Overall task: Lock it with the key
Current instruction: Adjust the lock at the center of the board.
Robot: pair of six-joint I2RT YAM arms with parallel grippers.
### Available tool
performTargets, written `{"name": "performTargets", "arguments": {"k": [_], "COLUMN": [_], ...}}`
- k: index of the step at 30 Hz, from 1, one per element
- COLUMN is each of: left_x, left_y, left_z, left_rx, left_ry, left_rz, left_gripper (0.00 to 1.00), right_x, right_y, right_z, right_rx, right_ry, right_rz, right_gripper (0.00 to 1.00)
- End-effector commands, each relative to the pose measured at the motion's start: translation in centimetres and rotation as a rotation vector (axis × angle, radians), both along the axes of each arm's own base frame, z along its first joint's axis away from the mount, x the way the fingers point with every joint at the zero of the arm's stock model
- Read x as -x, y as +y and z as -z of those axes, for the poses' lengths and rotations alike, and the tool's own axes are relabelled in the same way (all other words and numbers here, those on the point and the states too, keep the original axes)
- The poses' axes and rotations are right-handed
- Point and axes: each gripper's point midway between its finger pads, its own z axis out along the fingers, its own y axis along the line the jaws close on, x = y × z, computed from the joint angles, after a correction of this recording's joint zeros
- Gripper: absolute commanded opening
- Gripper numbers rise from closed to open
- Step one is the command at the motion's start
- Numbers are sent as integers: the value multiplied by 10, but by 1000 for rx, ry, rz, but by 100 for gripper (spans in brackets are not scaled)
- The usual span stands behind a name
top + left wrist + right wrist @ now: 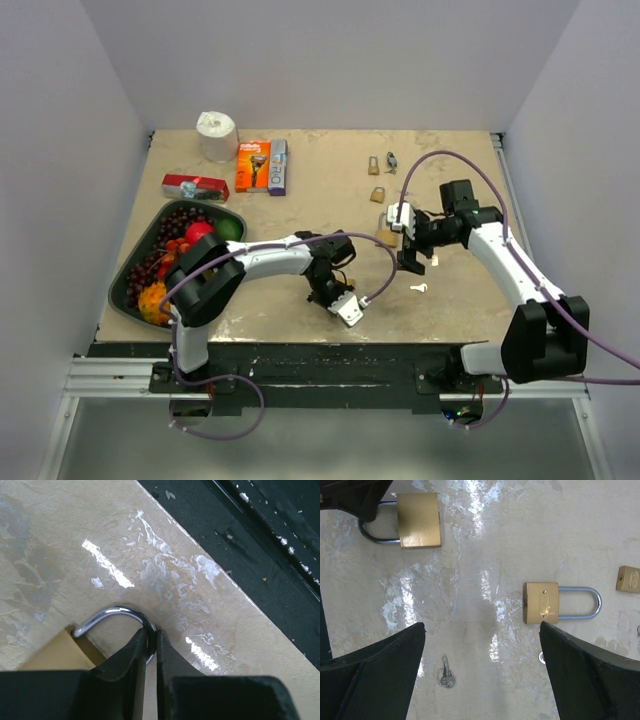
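Observation:
My left gripper (151,640) is shut on the chrome shackle (112,614) of a brass padlock (52,652) lying near the table's front edge. The same padlock (419,520) shows at the top left of the right wrist view. In the top view the left gripper (338,297) sits front centre. My right gripper (482,625) is open and empty, hovering over the table (410,252). A small silver key on a ring (446,672) lies below it, nearer its left finger; it is also in the top view (420,289). A second brass padlock (542,602) lies by the right finger.
A small padlock (628,578) lies at the right edge of the right wrist view. Two small padlocks (376,180) and a key bunch (391,159) lie at the back. A fruit tray (135,265), red pack (195,186), orange box (253,165) and paper roll (216,135) are at the left.

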Motion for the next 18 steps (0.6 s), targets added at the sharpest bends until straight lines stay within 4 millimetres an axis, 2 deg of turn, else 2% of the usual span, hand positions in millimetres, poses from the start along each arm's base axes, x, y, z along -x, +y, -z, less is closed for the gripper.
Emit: {"name": "performTargets", "arguments": {"k": [1, 2, 4, 5, 7, 8, 10, 11, 14, 16, 17, 18], "left_x": [-7, -8, -11, -15, -20, -28, -30, -43, -62, -71, -80, -93], "left_y": [-6, -12, -18, -25, -31, -37, -42, -42, -43, -45, -39, -42], "left_z": [-2, -14, -26, -41, -59, -79, -104, -121, -154, -172, -177, -184], "left_rx": [-3, 23, 50, 83, 117, 159, 217, 243, 312, 368, 351, 401], "left_ry": [-32, -30, -24, -1, 45, 106, 205, 245, 384, 473, 562, 578], "left_rz": [-43, -67, -98, -144, -195, -256, -295, -361, -471, -502, -590, -608], "left_gripper": [6, 0, 0, 0, 0, 0, 0, 0, 0, 0, 0, 0], "right_x": [-10, -13, -15, -20, -23, -27, -29, -32, -34, -38, -37, -36], "right_y": [4, 5, 7, 8, 10, 11, 11, 11, 12, 11, 12, 10], "right_z": [-16, -19, -22, -24, -26, -30, -30, -33, -33, -35, -35, -31], "right_rx": [-69, -80, -104, -123, -144, -162, -174, -190, -218, -242, -267, -279], "right_ry": [-22, -25, -19, -20, -18, -22, -21, -25, -6, 1, 30, 50], "right_rz": [81, 98, 121, 143, 170, 191, 203, 222, 249, 276, 294, 314], "right_gripper": [99, 99, 99, 99, 99, 99, 99, 99, 99, 99, 99, 99]}}
